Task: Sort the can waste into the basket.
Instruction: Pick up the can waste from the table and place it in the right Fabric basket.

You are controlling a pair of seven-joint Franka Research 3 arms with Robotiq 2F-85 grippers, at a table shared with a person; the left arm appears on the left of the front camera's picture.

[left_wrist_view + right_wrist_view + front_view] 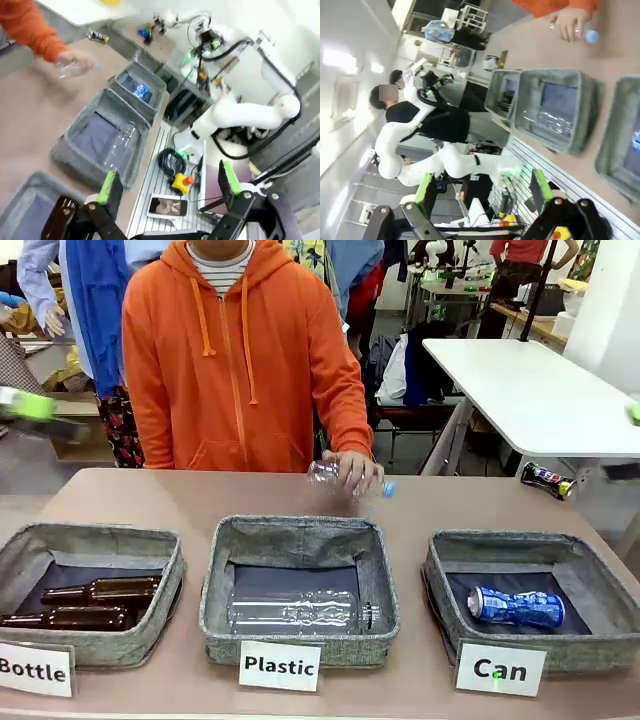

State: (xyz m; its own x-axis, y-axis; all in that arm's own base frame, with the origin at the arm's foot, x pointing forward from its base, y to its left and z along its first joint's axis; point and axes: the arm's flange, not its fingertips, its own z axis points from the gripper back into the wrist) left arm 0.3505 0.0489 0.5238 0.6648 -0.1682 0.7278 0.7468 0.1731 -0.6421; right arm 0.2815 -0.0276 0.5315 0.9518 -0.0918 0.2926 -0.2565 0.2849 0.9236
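Blue can (516, 607) is seen lying sideways inside the Can basket (590, 652), long axis along its front wall. Beyond the basket's far rim what looks like another can (548, 480) is spotted, so the right gripper (481, 186), spread and empty, is judged nearer. The left gripper (169, 185) is spread too.

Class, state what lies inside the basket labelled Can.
One blue can lies on its side on the floor of the Can basket. The basket's near wall and the card hide the front strip of that floor.
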